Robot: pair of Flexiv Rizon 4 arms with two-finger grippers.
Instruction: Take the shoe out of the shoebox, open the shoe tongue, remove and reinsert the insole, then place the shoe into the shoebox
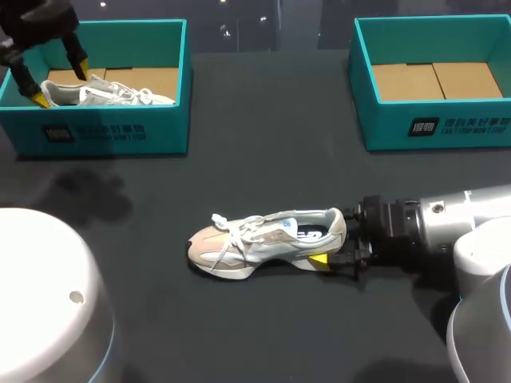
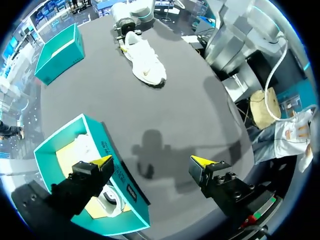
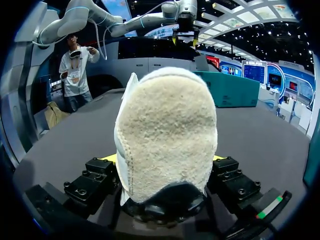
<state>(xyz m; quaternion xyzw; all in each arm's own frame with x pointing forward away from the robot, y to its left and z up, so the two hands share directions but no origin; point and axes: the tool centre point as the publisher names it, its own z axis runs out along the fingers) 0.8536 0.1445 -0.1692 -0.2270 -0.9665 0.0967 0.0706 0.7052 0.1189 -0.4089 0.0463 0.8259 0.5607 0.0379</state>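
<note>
where the beige sneaker (image 1: 263,243) rests on the worktop (image 1: 263,144), clenched on its heel with the right hand (image 1: 334,244); hovering released with the left hand (image 1: 61,84) over a teal shoebox (image 1: 120,132) holding a second sneaker (image 1: 120,94)

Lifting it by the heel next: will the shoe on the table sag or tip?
Probably light: the shoe looks like mesh and suede. Gripped only at the heel by the right hand, its toe may droop. Loose laces could snag.
</note>
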